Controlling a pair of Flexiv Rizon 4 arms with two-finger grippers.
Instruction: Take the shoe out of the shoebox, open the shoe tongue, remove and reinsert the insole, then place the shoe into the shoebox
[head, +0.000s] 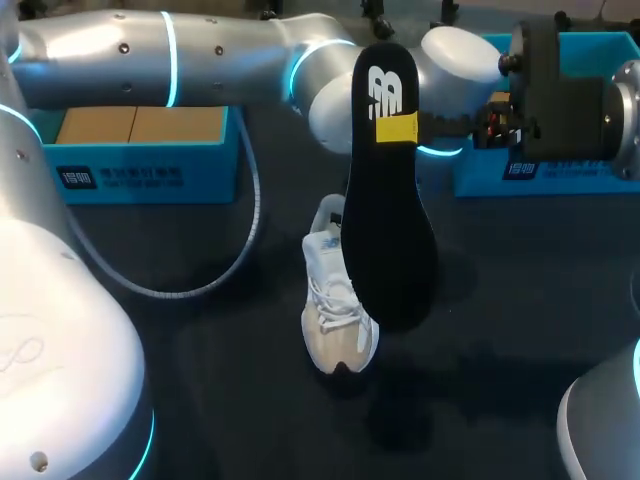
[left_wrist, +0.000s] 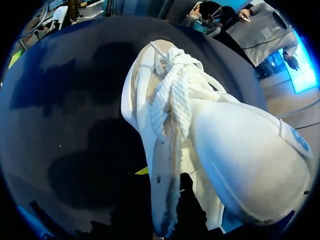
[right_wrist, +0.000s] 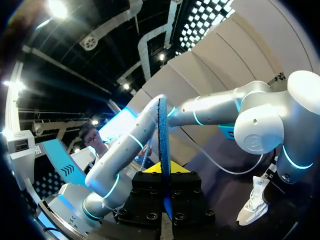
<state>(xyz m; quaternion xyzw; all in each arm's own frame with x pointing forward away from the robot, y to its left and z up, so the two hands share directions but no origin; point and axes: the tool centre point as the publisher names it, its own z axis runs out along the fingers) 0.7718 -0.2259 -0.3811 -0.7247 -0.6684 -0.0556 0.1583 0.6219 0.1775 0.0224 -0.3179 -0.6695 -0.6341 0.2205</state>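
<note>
Clamping the black insole (head: 388, 230), right claw (right_wrist: 164, 172) holds it aloft; left claw (left_wrist: 162, 200) pinches the white shoe (head: 330, 300).

White laced sneaker (head: 333, 318) sits upright. Black insole (head: 385, 220) hangs heel-up just above it. Open blue shoebox (head: 140, 168) is behind-left of the sneaker.

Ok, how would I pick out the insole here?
Over the dark table, above the white shoe, the right gripper holds a long flat piece upright. That is the insole: black, white logo near its top, unlike the white laced shoe below.
</note>
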